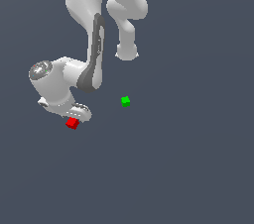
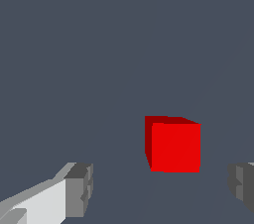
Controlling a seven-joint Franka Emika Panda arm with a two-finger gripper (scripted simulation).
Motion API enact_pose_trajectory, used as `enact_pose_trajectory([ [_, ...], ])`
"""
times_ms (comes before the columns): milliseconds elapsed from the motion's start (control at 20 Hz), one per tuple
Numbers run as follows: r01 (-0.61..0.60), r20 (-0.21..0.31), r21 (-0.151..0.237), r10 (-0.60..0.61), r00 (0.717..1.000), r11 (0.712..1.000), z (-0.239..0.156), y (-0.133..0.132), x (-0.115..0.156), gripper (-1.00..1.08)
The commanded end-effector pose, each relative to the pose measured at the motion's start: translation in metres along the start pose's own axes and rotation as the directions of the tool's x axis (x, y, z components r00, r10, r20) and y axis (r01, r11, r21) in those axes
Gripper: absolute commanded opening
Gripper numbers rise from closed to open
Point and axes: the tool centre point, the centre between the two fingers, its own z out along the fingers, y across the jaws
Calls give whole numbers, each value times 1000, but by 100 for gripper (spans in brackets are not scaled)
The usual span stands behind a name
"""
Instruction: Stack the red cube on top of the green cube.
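In the exterior view the white arm reaches down from the top of the frame, and its gripper (image 1: pixel 75 114) sits low at the left, right over the red cube (image 1: pixel 72 123). The cube rests on the dark grey surface (image 1: pixel 188 168) in the lower left part of the frame, peeking out just beneath the gripper. The green cube (image 1: pixel 125 101) lies alone near the centre, well apart from the red one, up and to the right of it. In the wrist view the fingers (image 2: pixel 79 191) stand spread wide, with the red cube (image 2: pixel 174 146) between them, nearer the other finger, touching neither.
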Motion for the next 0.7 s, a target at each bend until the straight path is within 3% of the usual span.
enact_pose_trajectory([
  [0,-15,-1,0,15,1000,1000,5,14,3,100],
  [650,-25,0,0,25,1000,1000,14,22,4,100],
])
